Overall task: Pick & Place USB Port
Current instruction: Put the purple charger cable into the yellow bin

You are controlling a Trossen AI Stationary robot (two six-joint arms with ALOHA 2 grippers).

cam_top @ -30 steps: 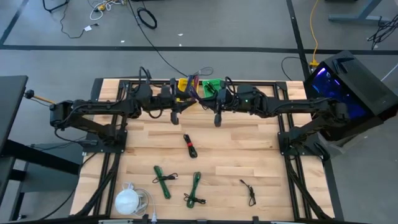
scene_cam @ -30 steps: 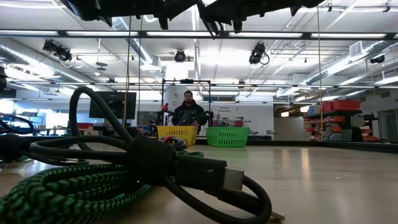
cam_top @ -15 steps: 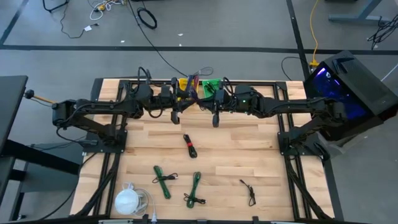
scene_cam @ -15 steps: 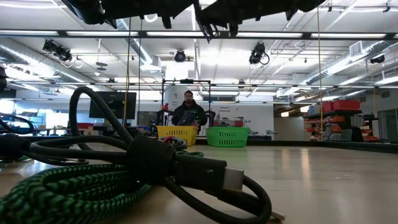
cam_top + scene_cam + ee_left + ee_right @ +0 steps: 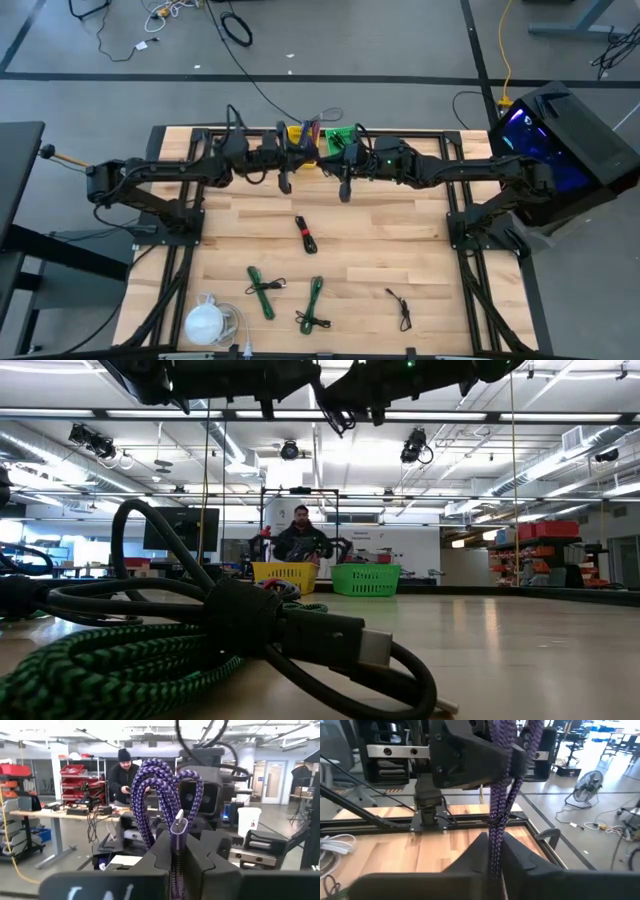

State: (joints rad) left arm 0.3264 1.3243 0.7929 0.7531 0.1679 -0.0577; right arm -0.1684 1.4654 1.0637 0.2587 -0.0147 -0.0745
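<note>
Left wrist view shows the left pincer [image 5: 176, 851] clamped on a purple braided cable [image 5: 160, 795], whose loops stand up directly ahead of the fingers, plug end seated in the gap. Right wrist view shows the right pincer [image 5: 494, 856] with the same cable [image 5: 501, 805] running down between its fingers; the fingers sit close against it, but whether they grip or have begun to let go cannot be told.

High view places both pincers, left [image 5: 283, 180] and right [image 5: 346, 183], near each other in the air at the far middle of the surface [image 5: 420, 255], with the cable bundle [image 5: 312, 133] between them. Its long axis stands roughly upright, across the line between the pincers, so neither arm is clearly the nearer. Just beyond the pincers sit a yellow bin [image 5: 296, 134] and a green bin [image 5: 340, 136]; judged, the coming move is a carry to one of them.

Behind the pincers, toward the near edge, lie a red-black cable [image 5: 305, 235], two green cables [image 5: 261, 291], a thin black cable [image 5: 401, 308] and a white bundle [image 5: 206, 322].

Beyond the surface, a person [image 5: 302, 538] stands behind the bins.
</note>
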